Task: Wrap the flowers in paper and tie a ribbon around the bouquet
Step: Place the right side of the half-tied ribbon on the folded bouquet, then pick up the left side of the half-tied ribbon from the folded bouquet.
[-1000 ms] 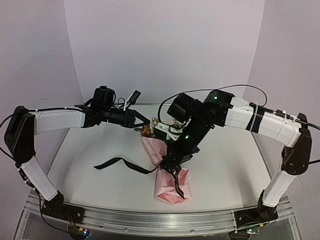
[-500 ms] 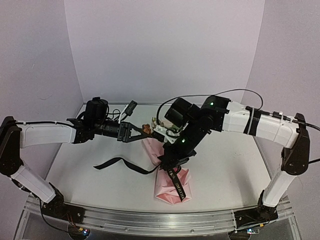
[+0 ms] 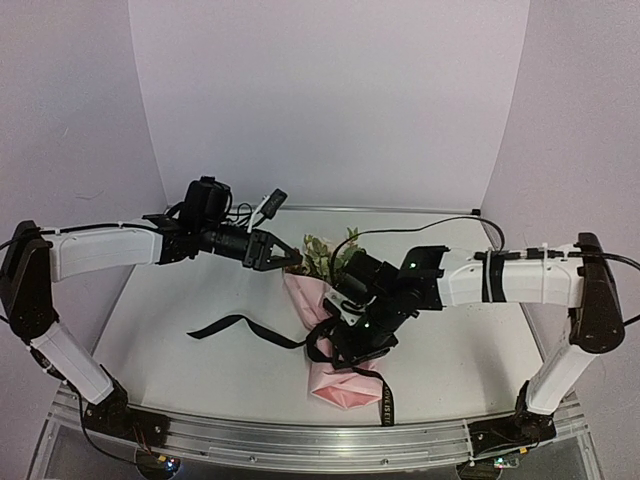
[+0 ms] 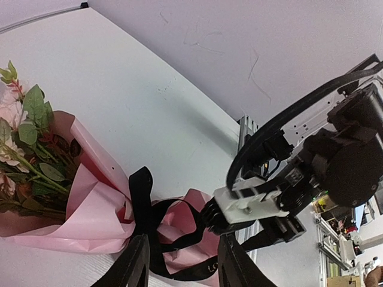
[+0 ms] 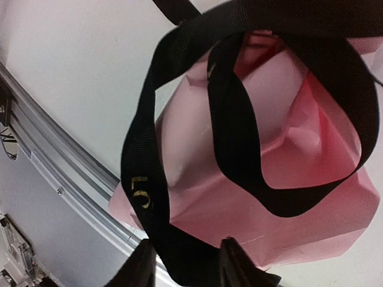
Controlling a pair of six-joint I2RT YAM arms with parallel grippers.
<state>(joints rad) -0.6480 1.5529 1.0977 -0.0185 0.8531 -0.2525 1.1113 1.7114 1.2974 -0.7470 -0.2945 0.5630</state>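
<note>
Two grippers, one bouquet and one ribbon, entered as they stand.

Item 1, my left gripper (image 3: 288,258): held above the table (image 3: 170,300), left of centre, pointing right at the top of the bouquet (image 3: 303,297). Jaws partly open, with a clear gap between the fingers (image 4: 139,263). Nothing is in the gap, and it touches nothing that I can make out. The tips are near the flowers, just left of them.

Item 2, my right gripper (image 5: 182,257): low over the near end of the bouquet, reaching in from the right. Jaws partly open, fingers apart. The ribbon (image 3: 240,326) runs down through the gap between them and nearly fills it. Whether either pad presses on it I cannot tell.

Item 3, flowers (image 3: 325,253): cream and pink blooms with green leaves, at the far end of the bouquet, heads pointing away from my bases.

Item 4, paper (image 3: 340,385): pale pink, wrapped as a cone round the stems. It lies on the table at centre, its crumpled end toward the near edge, close to the metal rail (image 3: 250,432).

Item 5, ribbon: black with pale lettering, looped loosely round the narrow middle of the cone. One tail lies flat on the table running left. The other end lies over the near end of the paper and reaches the table's near edge.
</note>
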